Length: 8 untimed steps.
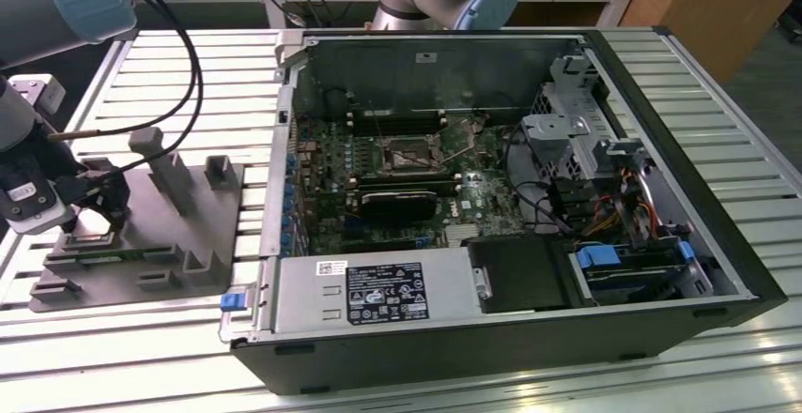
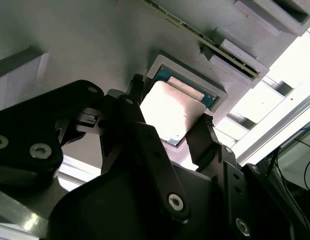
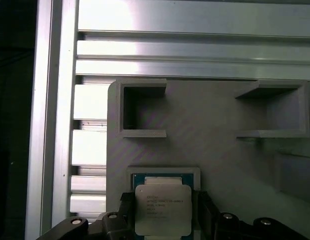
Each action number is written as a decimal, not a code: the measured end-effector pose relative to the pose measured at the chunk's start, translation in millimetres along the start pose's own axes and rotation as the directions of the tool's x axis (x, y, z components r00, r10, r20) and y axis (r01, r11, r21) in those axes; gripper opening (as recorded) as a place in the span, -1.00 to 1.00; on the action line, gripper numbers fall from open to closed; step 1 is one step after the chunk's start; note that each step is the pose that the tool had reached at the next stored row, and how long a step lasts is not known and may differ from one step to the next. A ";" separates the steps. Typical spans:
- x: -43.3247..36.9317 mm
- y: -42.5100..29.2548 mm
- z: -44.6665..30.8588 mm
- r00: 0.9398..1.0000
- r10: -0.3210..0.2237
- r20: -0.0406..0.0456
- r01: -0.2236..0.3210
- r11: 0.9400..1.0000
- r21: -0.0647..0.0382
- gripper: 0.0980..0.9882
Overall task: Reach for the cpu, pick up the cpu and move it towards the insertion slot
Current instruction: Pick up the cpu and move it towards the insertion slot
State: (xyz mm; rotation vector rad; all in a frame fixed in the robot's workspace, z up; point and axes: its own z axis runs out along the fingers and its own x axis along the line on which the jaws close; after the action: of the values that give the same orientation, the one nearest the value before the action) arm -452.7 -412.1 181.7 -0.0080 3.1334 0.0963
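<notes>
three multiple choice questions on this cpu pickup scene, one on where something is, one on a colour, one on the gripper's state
1. Where is the cpu?
A. in the motherboard socket
B. at a square recess of the grey fixture tray
C. on top of the computer case

2. What colour is the cpu's top?
A. silvery white
B. black
C. red

3. How is the gripper?
A. wide open, far above the tray
B. shut on a cable
C. shut on the cpu, one finger at each side

Answers:
1 B: both wrist views show it at the tray's framed recess.
2 A: its metal top shows pale and shiny, with a green edge.
3 C: in the second wrist view the fingers sit against opposite edges of the cpu.
</notes>
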 end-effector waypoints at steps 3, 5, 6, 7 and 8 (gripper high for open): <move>0.3 0.0 0.1 1.000 0.000 0.000 0.000 1.000 0.000 0.18; 1.4 0.0 0.1 1.000 0.000 0.000 0.000 1.000 0.000 0.18; 1.8 0.0 0.0 1.000 0.000 0.000 0.000 1.000 0.000 0.18; 2.0 0.0 0.0 1.000 0.000 0.000 0.000 1.000 0.000 0.18; 2.1 0.0 0.0 1.000 0.000 0.000 0.000 1.000 0.000 0.18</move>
State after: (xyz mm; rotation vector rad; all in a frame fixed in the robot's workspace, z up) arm -454.7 -412.1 181.7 -0.0077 3.1334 0.0963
